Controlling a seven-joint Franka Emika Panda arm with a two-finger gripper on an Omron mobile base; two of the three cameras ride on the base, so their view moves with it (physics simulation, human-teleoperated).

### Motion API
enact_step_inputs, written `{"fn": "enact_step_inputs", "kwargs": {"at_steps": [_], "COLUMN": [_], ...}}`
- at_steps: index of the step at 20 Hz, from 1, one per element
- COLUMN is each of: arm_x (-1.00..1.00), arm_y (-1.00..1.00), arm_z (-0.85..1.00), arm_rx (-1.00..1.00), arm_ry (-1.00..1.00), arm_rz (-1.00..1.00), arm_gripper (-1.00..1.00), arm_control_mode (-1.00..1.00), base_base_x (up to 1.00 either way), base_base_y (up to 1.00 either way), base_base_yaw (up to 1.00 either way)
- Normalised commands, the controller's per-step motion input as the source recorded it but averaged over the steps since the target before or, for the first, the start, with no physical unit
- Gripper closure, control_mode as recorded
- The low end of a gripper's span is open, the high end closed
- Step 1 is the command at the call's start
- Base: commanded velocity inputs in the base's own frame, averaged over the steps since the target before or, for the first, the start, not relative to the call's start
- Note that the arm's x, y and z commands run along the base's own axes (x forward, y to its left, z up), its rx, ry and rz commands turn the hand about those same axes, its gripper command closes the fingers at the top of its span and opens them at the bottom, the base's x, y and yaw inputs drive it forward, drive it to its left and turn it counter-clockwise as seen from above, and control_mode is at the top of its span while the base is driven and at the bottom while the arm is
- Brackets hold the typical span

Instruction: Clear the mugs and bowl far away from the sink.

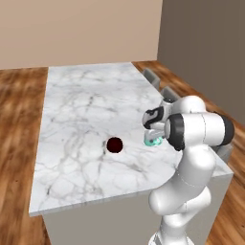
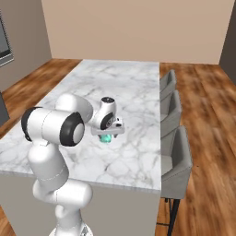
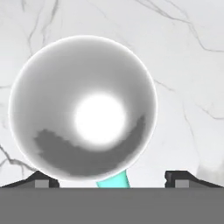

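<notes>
Right now your claw [image 1: 154,139] hangs directly over the teal mug [image 1: 153,141], which stands upright on the marble desk [image 1: 86,110] near its stool-side edge. From the hand camera you look straight down into the mug's white inside [image 3: 83,107], with its teal handle [image 3: 114,180] poking toward the bottom edge. The two dark fingertips [image 3: 37,180] sit spread wide, one on each side of the mug's handle, so the claw is released and grips nothing. Whether the tips reach below the rim, you cannot tell. The dark maroon mug [image 1: 114,144] stands on the same desk, well apart from the teal one, toward the middle. Grey stools [image 2: 173,138] line the desk's right side.
</notes>
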Motion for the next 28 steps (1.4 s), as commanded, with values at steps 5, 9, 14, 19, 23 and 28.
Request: {"fn": "enact_step_inputs", "kwargs": {"at_steps": [5,9,14,19,23,28], "arm_x": [-0.23,-0.30,-0.39,-0.85,-0.83,-0.67], "arm_y": [-0.12,-0.01,0.07,0.20,0.26,0.27], "arm_z": [0.38,0.67,0.59,0.43,0.39,0.24], "arm_rx": [0.10,0.05,0.00,-0.01,-0.03,-0.02], "arm_ry": [0.00,-0.03,-0.01,-0.01,-0.08,-0.04], "arm_rz": [0.02,0.03,0.00,0.00,-0.03,-0.23], "arm_gripper": [-1.00,-1.00,-1.00,-1.00,-1.00,-1.00], "arm_control_mode": [-1.00,-1.00,-1.00,-1.00,-1.00,-1.00], "base_base_x": [0.00,0.00,0.00,0.00,0.00,0.00], "base_base_y": [0.00,0.00,0.00,0.00,0.00,0.00], "base_base_yaw": [0.00,0.00,0.00,0.00,0.00,0.00]}}
